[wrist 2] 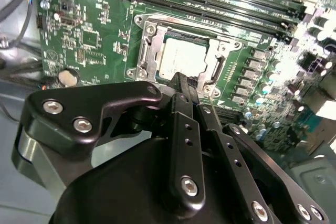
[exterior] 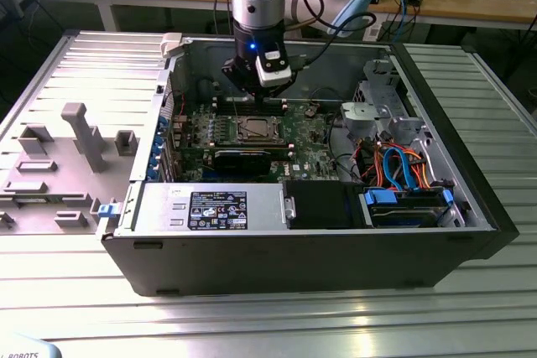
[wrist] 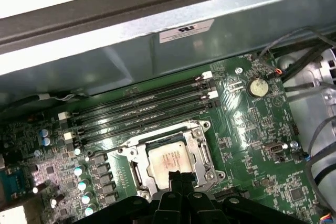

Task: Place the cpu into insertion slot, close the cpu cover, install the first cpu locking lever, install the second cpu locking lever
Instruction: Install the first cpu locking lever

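The cpu lies flat in the insertion slot, its silver top facing up. The cpu cover, a silver frame, lies down around the chip, which shows through its window. My gripper hangs just above the socket's edge. Its black fingers are pressed together with nothing between them. A thin metal rod juts up beside the fingertips at the socket's corner. The gripper body hides the near side of the socket in both wrist views.
The green motherboard sits inside an open computer case. Long black memory slots run along the socket's far side. A black graphics card, a power supply and a drive cage with blue cables surround it.
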You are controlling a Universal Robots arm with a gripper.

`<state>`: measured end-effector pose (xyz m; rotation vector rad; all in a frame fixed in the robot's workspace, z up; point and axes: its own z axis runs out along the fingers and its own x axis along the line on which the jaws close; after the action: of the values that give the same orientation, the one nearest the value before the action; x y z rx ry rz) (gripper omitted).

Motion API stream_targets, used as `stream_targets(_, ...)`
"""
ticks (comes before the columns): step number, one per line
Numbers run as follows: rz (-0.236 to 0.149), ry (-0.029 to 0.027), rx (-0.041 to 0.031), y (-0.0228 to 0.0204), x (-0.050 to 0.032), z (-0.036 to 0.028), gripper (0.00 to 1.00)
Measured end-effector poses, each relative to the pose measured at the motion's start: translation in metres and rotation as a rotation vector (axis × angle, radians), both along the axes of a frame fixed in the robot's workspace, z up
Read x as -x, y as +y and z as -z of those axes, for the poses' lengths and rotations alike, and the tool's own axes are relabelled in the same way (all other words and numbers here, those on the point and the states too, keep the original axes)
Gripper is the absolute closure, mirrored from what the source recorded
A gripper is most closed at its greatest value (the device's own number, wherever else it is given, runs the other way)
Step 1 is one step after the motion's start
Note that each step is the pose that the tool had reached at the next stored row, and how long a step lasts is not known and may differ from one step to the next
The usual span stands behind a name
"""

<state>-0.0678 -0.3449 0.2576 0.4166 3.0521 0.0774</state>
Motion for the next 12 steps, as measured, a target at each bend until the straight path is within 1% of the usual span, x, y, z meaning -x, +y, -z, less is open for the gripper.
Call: stream_targets(12, -0.001, 0.0, 0.0, 0.0, 0.0, 0.0, 0.89)
